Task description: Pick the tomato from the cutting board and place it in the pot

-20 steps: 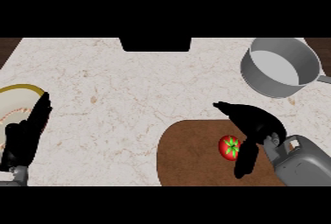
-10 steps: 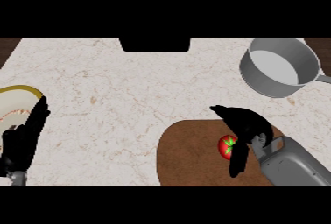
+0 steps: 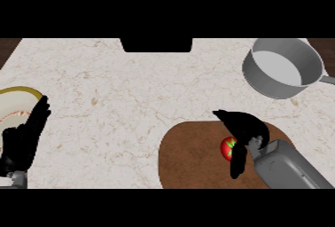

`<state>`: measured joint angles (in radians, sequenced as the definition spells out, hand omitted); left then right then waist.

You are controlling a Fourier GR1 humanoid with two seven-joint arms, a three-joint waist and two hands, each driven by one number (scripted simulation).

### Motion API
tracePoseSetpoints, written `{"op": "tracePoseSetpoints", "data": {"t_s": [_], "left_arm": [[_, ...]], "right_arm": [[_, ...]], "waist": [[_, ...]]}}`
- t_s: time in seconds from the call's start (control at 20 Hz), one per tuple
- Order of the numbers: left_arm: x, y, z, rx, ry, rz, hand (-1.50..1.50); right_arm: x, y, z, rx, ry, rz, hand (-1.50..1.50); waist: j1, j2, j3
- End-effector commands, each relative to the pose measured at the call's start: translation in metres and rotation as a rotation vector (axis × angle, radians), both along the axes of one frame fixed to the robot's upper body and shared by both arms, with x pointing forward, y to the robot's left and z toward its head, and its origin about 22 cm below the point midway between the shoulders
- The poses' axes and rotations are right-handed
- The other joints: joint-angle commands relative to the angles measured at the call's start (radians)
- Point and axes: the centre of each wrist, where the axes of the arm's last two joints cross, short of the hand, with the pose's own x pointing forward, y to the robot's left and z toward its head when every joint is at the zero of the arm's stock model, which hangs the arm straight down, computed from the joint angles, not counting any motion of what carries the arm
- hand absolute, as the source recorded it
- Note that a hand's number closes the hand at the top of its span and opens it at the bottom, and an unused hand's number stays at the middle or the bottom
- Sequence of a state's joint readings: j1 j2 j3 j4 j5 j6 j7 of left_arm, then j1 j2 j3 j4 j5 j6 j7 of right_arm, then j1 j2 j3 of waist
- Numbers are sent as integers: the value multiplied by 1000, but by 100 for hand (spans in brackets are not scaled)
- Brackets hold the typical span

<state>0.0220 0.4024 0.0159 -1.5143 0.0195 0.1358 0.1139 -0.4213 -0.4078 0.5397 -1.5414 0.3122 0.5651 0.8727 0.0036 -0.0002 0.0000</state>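
A red tomato (image 3: 227,147) with a green top lies on the round brown cutting board (image 3: 189,159) at the lower right. My right hand (image 3: 245,131) covers the tomato's right side, fingers arched over it from behind and the thumb hanging down in front; only the tomato's left part shows. The grey pot (image 3: 282,67) stands at the upper right, its inside bare and its handle pointing right. My left hand (image 3: 26,135) rests open at the left edge, fingers up.
A yellow-rimmed plate (image 3: 13,103) sits at the left edge, partly behind the left hand. A dark recess (image 3: 157,44) cuts into the counter's far edge. Marbled counter lies between the board and the pot.
The right hand has shifted slightly left and closed further round the tomato, hiding more of it. The left hand has stayed in place.
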Motion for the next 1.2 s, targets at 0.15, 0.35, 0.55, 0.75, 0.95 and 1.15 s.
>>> {"op": "tracePoseSetpoints", "data": {"t_s": [0.15,0.35,0.55,0.75,0.95,1.15], "left_arm": [[-17,-5,-10,-3,3,-12,0],[23,1,-4,11,-7,0,0],[-4,-3,4,1,-5,-11,0],[-11,-5,-5,10,6,8,0],[-4,0,-3,4,-1,8,0],[4,11,9,-3,-5,5,0]], "right_arm": [[3,-5,-19,-14,-4,86,150],[11,-7,-16,-8,-9,93,150],[-8,5,-5,-29,-5,94,150],[-13,-23,1,64,-158,123,150],[-4,-23,-11,114,-263,111,150],[-10,-33,9,63,-361,111,150]], "waist": [[3,0,0],[-3,2,0],[-2,-1,0],[-5,-2,0],[-2,0,0],[-7,-2,0]]}}
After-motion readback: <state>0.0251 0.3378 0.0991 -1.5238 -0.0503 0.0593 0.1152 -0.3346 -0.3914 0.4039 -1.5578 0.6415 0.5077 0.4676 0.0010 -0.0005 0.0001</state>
